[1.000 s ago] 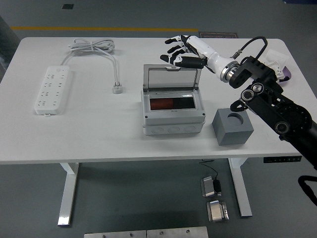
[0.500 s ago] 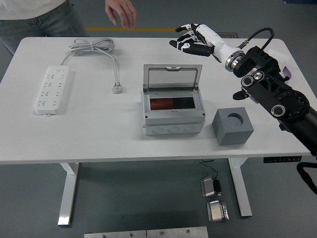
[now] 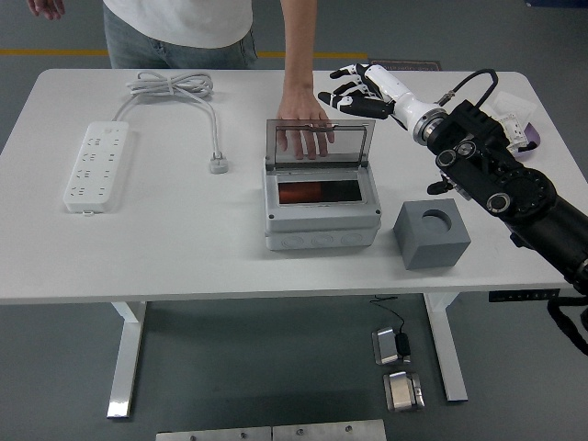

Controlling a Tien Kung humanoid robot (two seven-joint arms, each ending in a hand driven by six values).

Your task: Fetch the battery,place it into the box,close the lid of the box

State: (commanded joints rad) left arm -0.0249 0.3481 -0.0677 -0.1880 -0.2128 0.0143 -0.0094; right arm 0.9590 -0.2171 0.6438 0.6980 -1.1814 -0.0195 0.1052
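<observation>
1. One right hand (image 3: 354, 92) hovered empty with fingers spread, now just beyond the lid's (image 3: 319, 143) far right corner after a retreat sideways.
2. The battery (image 3: 317, 191) lay inside the box (image 3: 320, 213); the lid remained upright.
3. A person's hand (image 3: 304, 135) had arrived behind the lid, apparently to steady or close it.
4. The black arm (image 3: 501, 188) stretched in from the right over the surface (image 3: 184, 239).

Person's hand (image 3: 303, 129) sits behind the raised lid (image 3: 319, 142), beside my right hand (image 3: 360, 90) there. Box (image 3: 321, 209) top open. Grey block (image 3: 432, 234) crowds box's right; left side free.
</observation>
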